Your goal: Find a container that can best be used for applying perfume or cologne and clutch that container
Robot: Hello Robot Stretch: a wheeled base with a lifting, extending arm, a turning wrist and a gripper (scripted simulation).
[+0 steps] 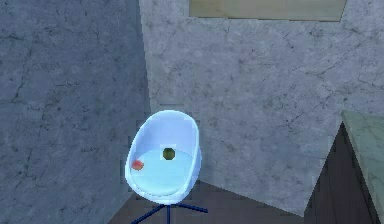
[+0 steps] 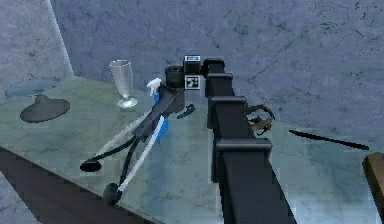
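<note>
1. Walls [image 1: 260, 90]: grey marble. They meet in a corner left of the table [image 1: 365, 135], and one also runs along the table's far edge.
2. Table: pale stone top. Its near edge cuts diagonally across the arm side view's lower left. The widest bare stretch of top is on the table's right part.
3. Chair [image 1: 165, 160]: white shell on a dark star base, in the corner left of the table, with a strip of dark floor between them. Red ball [image 1: 138, 164] and dark ball [image 1: 169, 154] in the seat.
4. Arm [image 2: 240, 160]: crosses mid-table toward the far edge.
5. The gripper's two fingers [image 2: 130, 150]: spread apart over the table's left half, ends close to the near edge.
6. Dark dish [image 2: 45, 108] and glass [image 2: 121, 82]: far-left part of the table.
7. Spray bottle [image 2: 152, 90]: white and blue, near the table's far edge, right at the gripper [image 2: 168, 92].
8. Gripper: open, nothing between its fingertips.
9. Thin dark stick [image 2: 330, 138]: on the table's right part.
</note>
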